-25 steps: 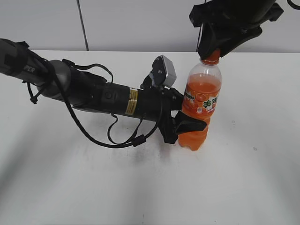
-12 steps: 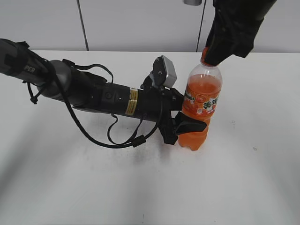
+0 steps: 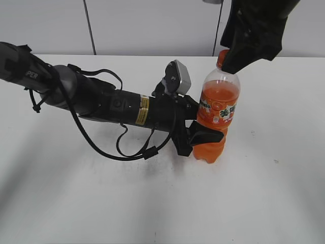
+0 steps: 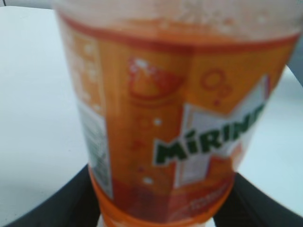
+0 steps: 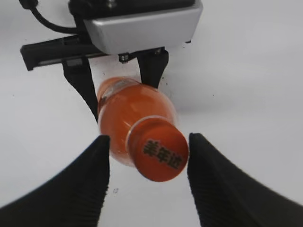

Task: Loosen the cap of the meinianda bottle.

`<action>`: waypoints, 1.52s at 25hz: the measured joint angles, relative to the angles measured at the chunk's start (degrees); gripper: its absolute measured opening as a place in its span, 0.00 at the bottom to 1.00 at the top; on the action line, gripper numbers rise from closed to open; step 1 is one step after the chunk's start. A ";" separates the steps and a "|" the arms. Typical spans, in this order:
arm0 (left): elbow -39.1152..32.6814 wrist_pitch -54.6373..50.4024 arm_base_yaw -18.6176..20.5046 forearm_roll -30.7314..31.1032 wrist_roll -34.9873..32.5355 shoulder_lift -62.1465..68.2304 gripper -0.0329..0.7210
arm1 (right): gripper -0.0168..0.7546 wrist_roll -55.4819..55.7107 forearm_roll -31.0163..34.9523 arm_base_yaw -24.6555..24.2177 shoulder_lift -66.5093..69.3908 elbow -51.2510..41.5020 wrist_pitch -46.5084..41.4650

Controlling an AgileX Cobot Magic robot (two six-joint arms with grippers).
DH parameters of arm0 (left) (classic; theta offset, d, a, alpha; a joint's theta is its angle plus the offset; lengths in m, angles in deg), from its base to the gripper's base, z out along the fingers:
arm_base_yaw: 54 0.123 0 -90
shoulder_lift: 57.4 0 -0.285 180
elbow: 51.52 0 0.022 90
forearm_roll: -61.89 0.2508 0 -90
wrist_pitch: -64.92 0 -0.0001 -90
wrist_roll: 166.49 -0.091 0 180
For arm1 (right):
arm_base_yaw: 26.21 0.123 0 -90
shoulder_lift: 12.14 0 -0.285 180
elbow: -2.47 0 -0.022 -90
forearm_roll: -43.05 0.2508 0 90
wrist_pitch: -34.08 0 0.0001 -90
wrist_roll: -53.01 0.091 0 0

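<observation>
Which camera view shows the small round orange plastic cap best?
The right wrist view: the small round orange plastic cap shows its whole top. In the exterior view it is mostly hidden behind the right gripper. The left wrist view misses it.

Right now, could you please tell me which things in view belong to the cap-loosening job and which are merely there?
Part of the job:
- meinianda bottle, upright
- cap on top
- left end effector, clamped around the bottle's lower body
- right end effector, fingers apart either side of the cap

Merely there:
- white table
- nothing else lying about
</observation>
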 joint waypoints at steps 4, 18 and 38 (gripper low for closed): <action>0.00 0.00 0.00 -0.04 0.00 0.00 0.58 | 0.77 2.41 1.11 0.00 -2.84 0.00 -0.15; 0.00 0.00 0.00 -0.06 0.04 0.00 0.58 | 0.73 67.91 -2.24 0.00 -2.38 0.00 -0.37; 0.00 0.03 0.00 -0.11 0.04 0.00 0.58 | 0.37 58.48 -2.69 0.00 1.45 0.00 0.95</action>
